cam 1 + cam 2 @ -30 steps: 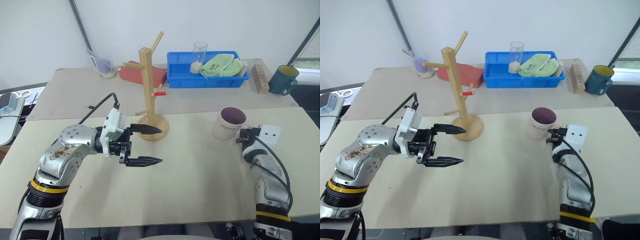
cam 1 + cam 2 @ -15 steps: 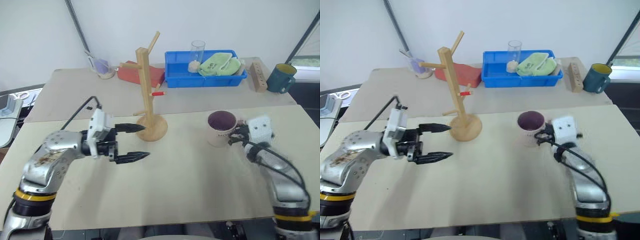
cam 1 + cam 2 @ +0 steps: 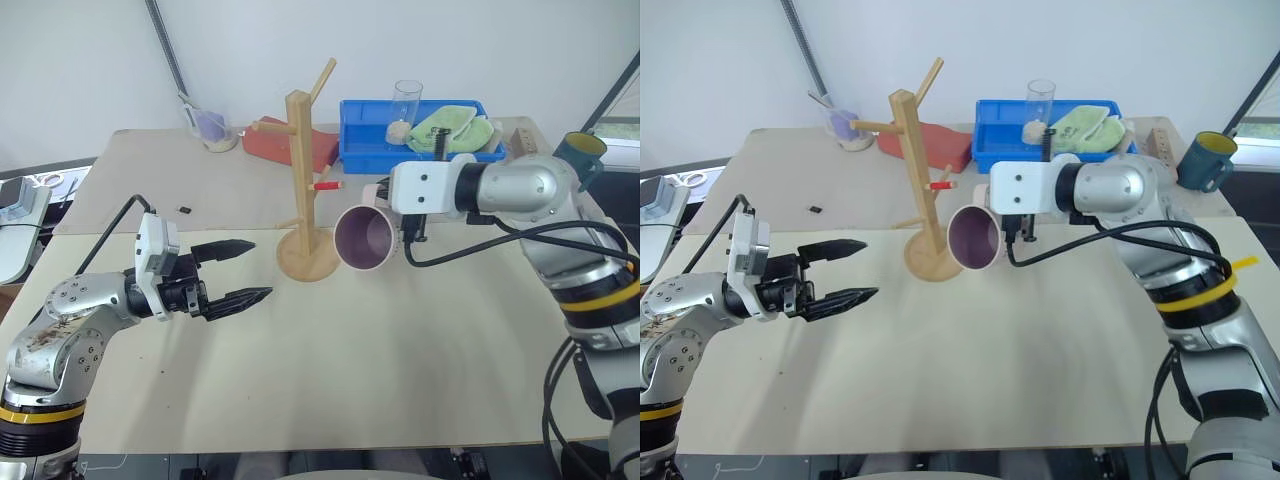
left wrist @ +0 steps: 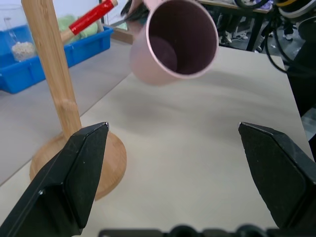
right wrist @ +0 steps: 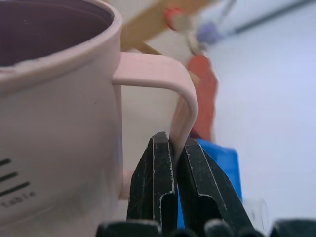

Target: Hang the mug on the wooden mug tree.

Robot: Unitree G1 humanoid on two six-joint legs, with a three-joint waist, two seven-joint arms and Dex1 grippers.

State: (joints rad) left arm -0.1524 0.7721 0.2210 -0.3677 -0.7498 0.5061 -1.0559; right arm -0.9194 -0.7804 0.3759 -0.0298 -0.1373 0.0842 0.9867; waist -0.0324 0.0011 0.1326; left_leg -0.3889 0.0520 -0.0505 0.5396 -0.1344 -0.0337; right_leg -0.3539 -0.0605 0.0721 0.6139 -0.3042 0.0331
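The pale pink mug [image 3: 362,238] with a purple inside hangs in the air, tipped on its side, just right of the wooden mug tree [image 3: 298,170]. Its mouth faces the left gripper. My right gripper [image 5: 173,143] is shut on the mug's loop handle [image 5: 168,74]. The handle sits close to the tree's red-tipped peg [image 3: 322,186]. The tree stands on its round base [image 3: 308,264]. My left gripper [image 3: 260,268] stands open and empty, level above the table, left of the base and pointing at it. In the left wrist view, the mug [image 4: 173,42] hovers beyond the open fingers [image 4: 74,168].
At the back is a blue bin [image 3: 370,155] with a green cloth [image 3: 450,128] and a glass [image 3: 406,100]. A dark blue mug [image 3: 580,155] and a wooden block with holes [image 3: 520,140] stand at the back right. A red item [image 3: 290,142] and a small cup [image 3: 212,130] lie behind the tree.
The right arm has lifted the mug off the table, swung it left to the tree and rolled it onto its side. The left gripper has drawn back to the left, still open.
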